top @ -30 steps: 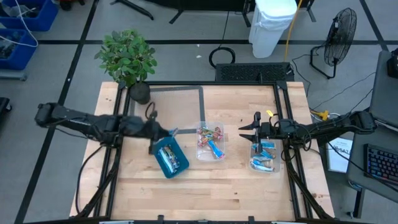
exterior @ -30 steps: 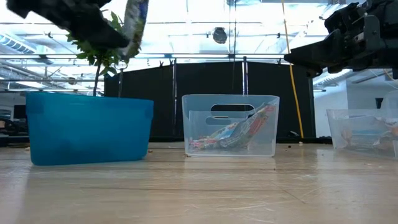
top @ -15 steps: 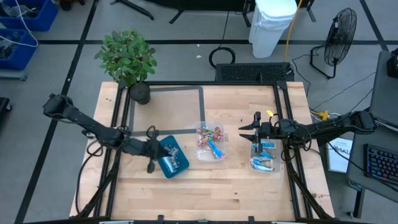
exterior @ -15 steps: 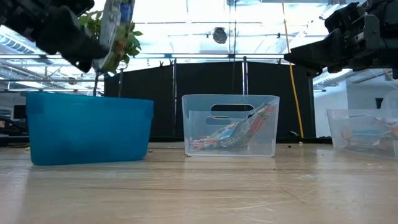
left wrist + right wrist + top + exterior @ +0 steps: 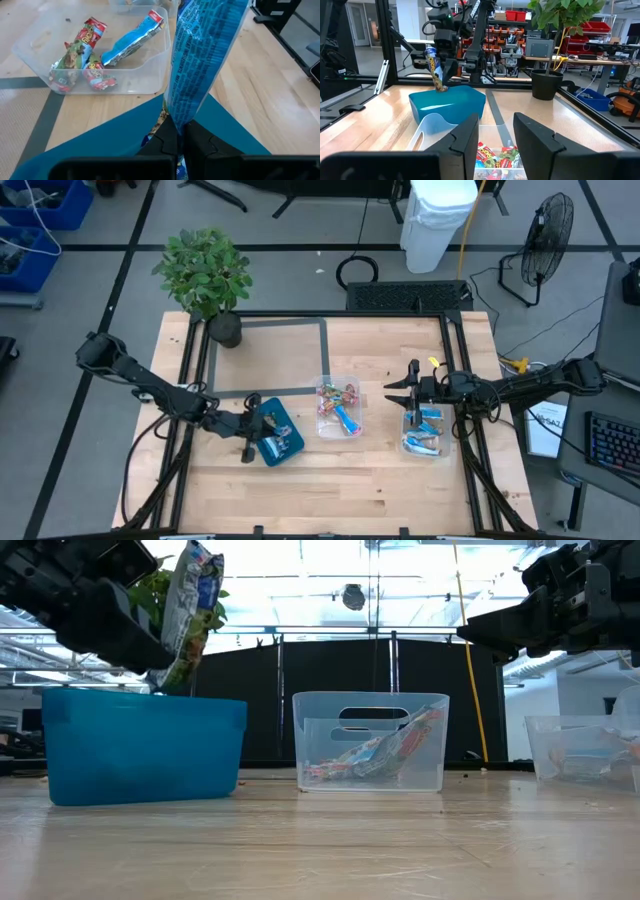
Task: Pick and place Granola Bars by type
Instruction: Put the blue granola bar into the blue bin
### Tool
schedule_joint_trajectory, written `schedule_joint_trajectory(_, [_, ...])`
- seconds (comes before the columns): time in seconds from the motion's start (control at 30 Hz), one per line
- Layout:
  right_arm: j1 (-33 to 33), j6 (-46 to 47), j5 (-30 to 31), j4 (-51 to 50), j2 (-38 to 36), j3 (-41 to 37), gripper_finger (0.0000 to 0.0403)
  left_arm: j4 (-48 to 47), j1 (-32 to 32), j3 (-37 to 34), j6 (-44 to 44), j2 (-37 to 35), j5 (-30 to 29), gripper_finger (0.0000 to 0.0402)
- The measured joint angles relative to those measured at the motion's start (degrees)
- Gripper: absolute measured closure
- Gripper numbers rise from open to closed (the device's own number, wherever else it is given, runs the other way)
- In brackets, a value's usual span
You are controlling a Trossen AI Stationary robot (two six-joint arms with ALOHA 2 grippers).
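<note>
Your left gripper (image 5: pixel 181 134) pinches a shiny dark blue bar (image 5: pixel 200 55) upright over the teal tray (image 5: pixel 272 433). Middle tub (image 5: pixel 338 411) holds red-green bars (image 5: pixel 82 57). Right gripper (image 5: pixel 495 132) is partly open, empty.

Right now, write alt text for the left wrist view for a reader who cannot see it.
The left gripper is shut on a dark blue granola bar, holding it upright above the teal tray. Beyond it on the wooden table, a clear tub holds red and green bars and a light blue bar.
</note>
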Motion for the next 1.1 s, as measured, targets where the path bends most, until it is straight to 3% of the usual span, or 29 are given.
schedule_joint_trajectory(0.27, [0.0,0.0,-0.02,0.0,0.0,0.0,0.0289,2.82,0.14,-1.69,2.85,-0.58,0.52,0.0391])
schedule_joint_trajectory(0.53, [0.01,0.63,-0.02,-0.01,0.0,0.0,0.0289,26.01,2.68,-16.82,3.16,-7.4,-0.06,0.0391])
schedule_joint_trajectory(0.63, [0.02,1.03,-0.02,0.0,0.0,0.0,0.0289,30.54,4.38,-20.86,3.72,-10.95,-0.51,0.0391])
schedule_joint_trajectory(0.73, [0.0,1.03,-0.02,0.0,0.0,0.0,0.0289,29.2,6.46,-22.47,3.6,-14.2,1.42,0.0391])
schedule_joint_trajectory(0.9, [0.02,1.03,-0.02,-0.03,-0.01,0.0,0.0289,19.92,9.68,-22.35,-0.6,-16.51,14.48,0.0391])
schedule_joint_trajectory(1.1, [0.02,1.03,0.02,-0.11,-0.02,0.0,0.0289,17.2,10.97,-22.36,-4.03,-16.24,16.5,0.0391])
